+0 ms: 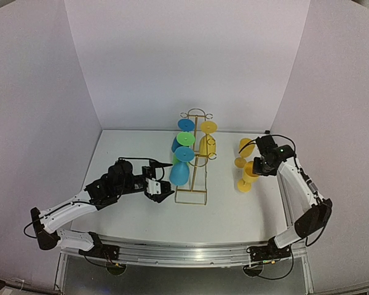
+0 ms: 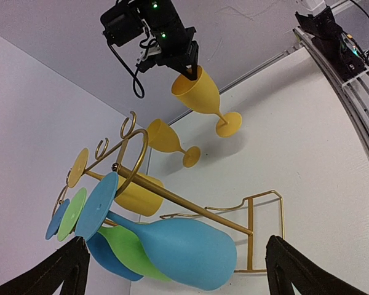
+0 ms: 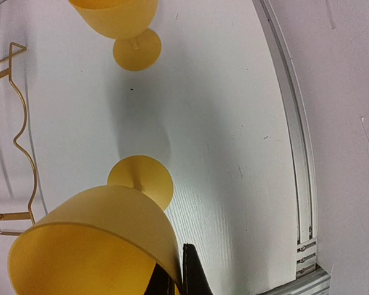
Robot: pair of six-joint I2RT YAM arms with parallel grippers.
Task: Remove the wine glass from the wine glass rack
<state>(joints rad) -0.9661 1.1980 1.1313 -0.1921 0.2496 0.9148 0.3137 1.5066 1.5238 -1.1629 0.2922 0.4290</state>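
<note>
The gold wire wine glass rack (image 1: 194, 161) stands mid-table; its post shows in the left wrist view (image 2: 172, 196). On its left side hang a near blue glass (image 1: 179, 174), a green glass (image 1: 183, 140) and a far blue glass (image 1: 186, 125); a yellow glass (image 1: 207, 145) hangs on its right. My left gripper (image 1: 164, 190) is open, its fingers either side of the near blue glass's bowl (image 2: 184, 246) without touching. My right gripper (image 1: 259, 166) is shut on the rim of a yellow glass (image 3: 98, 233), upright, right of the rack, foot at or just above the table.
A second yellow glass (image 1: 245, 147) stands on the table behind the held one and shows in the right wrist view (image 3: 120, 18). The rack's base wire (image 3: 21, 123) lies left of the held glass. The table's rail (image 3: 295, 153) runs along the right.
</note>
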